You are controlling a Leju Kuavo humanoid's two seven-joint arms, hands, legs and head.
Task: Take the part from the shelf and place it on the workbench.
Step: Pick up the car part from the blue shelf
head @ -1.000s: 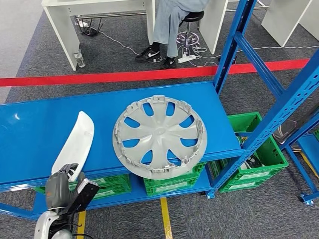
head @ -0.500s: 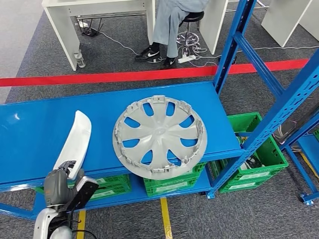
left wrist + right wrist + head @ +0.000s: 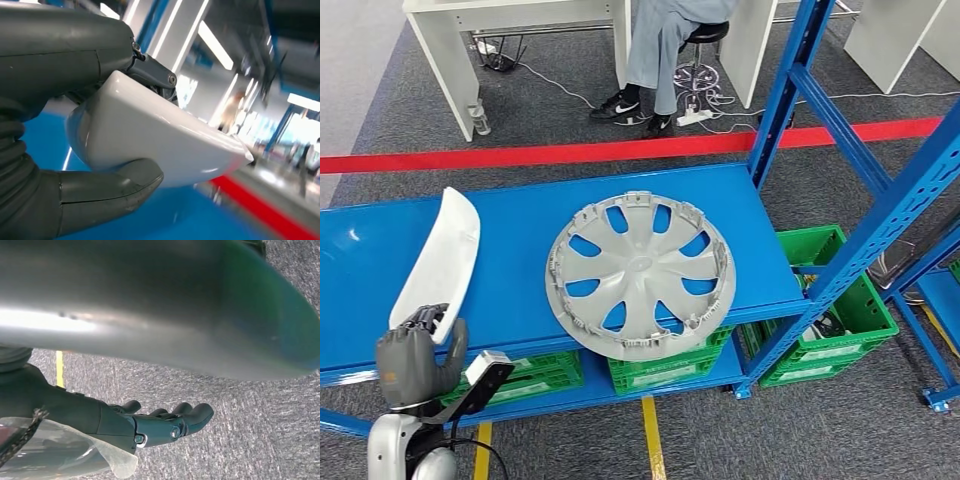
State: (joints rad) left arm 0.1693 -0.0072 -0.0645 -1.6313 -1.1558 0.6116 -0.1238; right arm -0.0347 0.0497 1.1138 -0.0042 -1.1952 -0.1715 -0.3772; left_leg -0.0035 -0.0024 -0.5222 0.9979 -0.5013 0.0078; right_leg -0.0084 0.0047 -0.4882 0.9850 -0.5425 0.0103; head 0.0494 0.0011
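A long white curved plastic part (image 3: 439,260) is lifted above the blue shelf (image 3: 516,250) at its left front. My left hand (image 3: 416,352) grips its near end; in the left wrist view the thumb (image 3: 113,192) and fingers clamp the white part (image 3: 151,135) from both sides. A large grey wheel cover (image 3: 641,272) lies flat in the middle of the shelf, overhanging the front edge. My right hand (image 3: 162,422) hangs over the grey carpet with its fingers loosely apart and nothing in them.
Blue shelf uprights (image 3: 788,90) rise at the right. Green crates (image 3: 841,320) sit on the lower level under the shelf. A red floor line (image 3: 546,153) runs behind, with white desks (image 3: 456,50) and a seated person (image 3: 660,50) beyond.
My left hand has moved left and up with the white part, which has risen off the shelf and swung left. The wheel cover has not moved.
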